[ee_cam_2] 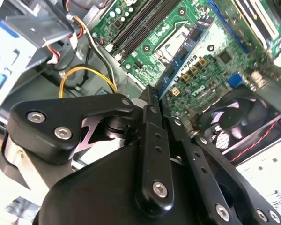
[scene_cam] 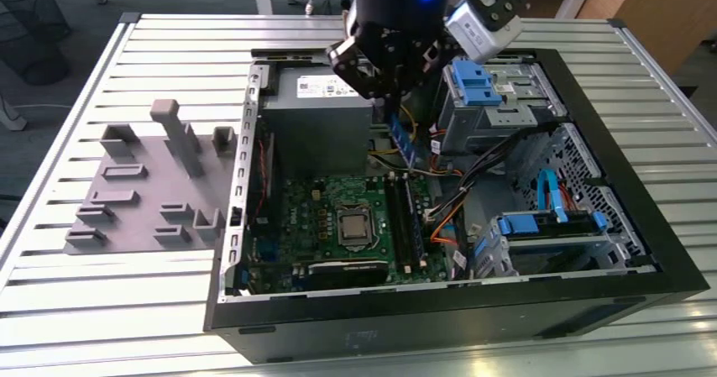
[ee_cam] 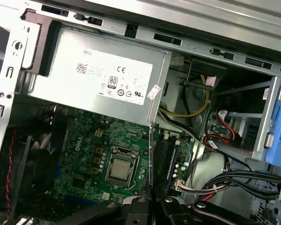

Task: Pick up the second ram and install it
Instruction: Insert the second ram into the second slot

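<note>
Claw [ee_cam: 152, 200] clamped on second ram [ee_cam: 151, 157], edge-on above mobo slots [ee_cam: 163, 157].

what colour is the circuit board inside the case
Green. The motherboard shows best in the first wrist view.

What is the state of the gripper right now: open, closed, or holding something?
The gripper is closed on the memory stick, held edge-on above the motherboard.
</note>
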`<state>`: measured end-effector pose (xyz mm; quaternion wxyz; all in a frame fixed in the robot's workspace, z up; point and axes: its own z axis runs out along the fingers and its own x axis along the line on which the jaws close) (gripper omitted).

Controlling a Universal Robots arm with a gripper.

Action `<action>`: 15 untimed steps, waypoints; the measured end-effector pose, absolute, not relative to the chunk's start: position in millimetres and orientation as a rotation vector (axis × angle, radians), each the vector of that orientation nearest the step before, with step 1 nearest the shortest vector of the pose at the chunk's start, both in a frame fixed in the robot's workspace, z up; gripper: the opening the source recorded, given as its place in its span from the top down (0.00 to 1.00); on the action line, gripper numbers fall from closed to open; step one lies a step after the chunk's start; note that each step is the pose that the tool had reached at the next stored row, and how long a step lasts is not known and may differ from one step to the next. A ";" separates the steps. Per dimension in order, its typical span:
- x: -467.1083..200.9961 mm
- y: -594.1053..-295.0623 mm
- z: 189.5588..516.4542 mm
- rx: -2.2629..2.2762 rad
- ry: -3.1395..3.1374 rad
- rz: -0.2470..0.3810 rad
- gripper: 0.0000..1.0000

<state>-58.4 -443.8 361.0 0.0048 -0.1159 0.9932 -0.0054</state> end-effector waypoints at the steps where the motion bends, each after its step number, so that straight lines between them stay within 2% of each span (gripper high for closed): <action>1: -58.4 -443.8 360.9 -0.335 3.114 -0.017 0.86; 15: -56.8 -443.8 360.6 -0.307 3.117 -0.017 0.86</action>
